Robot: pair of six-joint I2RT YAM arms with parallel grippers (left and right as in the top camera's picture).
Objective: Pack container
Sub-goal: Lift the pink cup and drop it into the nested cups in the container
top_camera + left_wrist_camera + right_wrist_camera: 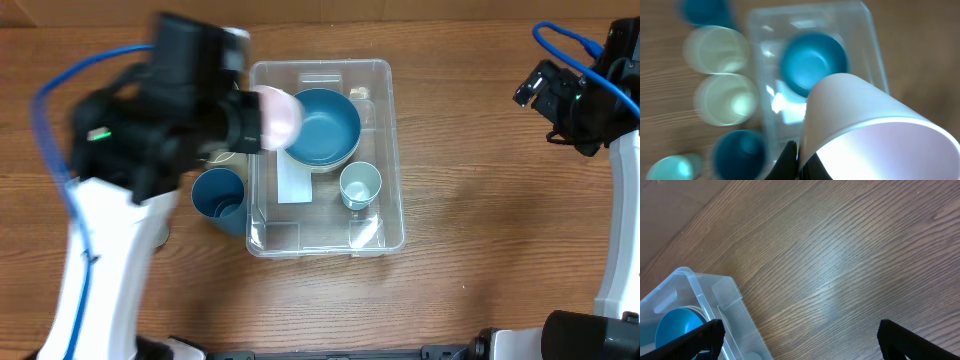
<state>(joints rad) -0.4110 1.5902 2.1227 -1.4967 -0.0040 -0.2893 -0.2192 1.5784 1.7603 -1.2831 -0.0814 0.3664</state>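
Container (390, 140): clear, rectangular, perhaps white-labelled base

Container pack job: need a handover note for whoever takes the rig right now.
Left hand: shut on pink cup, held over the container at its left rim.
Right hand: open, empty, over the table to the right of the container.
Done: blue bowl and small pale cup are in the container.
To do: drop in the pink cup, then the dark blue cup and the blurred cream cups standing outside it.
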